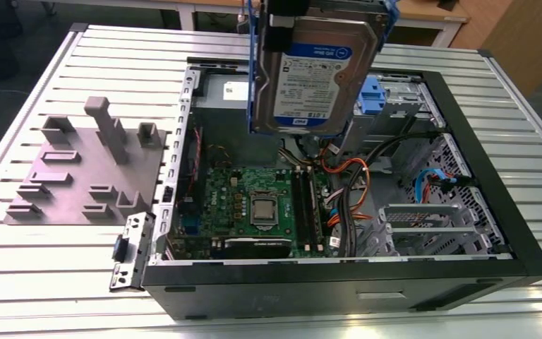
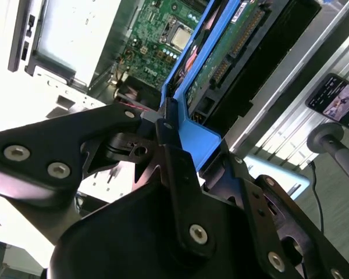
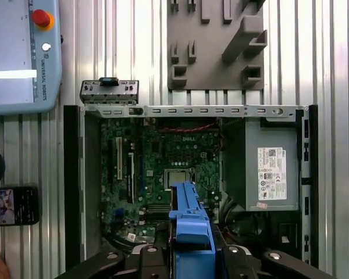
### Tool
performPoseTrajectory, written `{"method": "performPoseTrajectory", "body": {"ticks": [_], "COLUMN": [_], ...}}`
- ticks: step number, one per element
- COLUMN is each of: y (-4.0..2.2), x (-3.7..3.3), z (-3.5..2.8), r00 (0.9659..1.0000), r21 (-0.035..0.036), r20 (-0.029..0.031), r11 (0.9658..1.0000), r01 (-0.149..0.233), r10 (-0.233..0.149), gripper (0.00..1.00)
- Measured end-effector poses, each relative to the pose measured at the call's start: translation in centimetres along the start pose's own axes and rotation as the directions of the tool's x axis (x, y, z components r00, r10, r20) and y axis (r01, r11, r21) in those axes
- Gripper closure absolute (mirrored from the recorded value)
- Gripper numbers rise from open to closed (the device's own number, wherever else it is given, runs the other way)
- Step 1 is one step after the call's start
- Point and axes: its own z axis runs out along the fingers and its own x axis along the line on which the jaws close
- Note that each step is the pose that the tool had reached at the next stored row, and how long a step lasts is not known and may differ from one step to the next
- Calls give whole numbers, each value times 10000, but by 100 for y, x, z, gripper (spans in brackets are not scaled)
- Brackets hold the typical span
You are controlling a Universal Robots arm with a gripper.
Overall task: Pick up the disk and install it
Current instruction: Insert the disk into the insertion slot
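at the exterior view's left, a grey fixture plate (image 1: 73,176) with raised blocks and one tall post lies flat on the ribbed metal table (image 1: 26,282). just to its right, a small perforated metal strip (image 1: 130,251) leans against the near corner of the open computer case (image 1: 346,286); it may be a rear port plate, but that is hard to make out.

inside the case, the green motherboard (image 1: 252,191) lies flat with its silver processor (image 1: 262,210) near the middle. further right, orange, red and black cables (image 1: 346,180) run down beside the board.

above the case, near the middle of the exterior view, the disk (image 1: 313,78) hangs upright in the air with its white and blue label facing that camera. its blue plastic bracket runs along both side edges. its lower edge sits over the far part of the case interior and looks clear of everything below it.

in the second wrist view, the gripper (image 2: 183,136) is clamped on the blue bracket at the disk's end, with black fingers (image 2: 128,119) pressed against either side, so it carries the disk.

past the disk on the exterior view's right are a blue drive holder (image 1: 372,95) and a bare metal drive cage (image 1: 426,226).

the first wrist view looks down on the case, with a grey metal box (image 3: 270,168) bearing a white sticker in one corner. a phone (image 3: 11,206) lies on the table outside the case.
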Motion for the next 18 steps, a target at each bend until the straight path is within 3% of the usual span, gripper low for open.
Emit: {"method": "performPoseTrajectory", "body": {"ticks": [6, 18], "y": [-145, -198], "x": [6, 4], "z": [13, 17], "r00": [10000, 10000], "r21": [-1, -2], "r20": [-1, -3], "r11": [10000, 10000], "r01": [0, 0], "r10": [0, 0], "gripper": [63, 63]}}
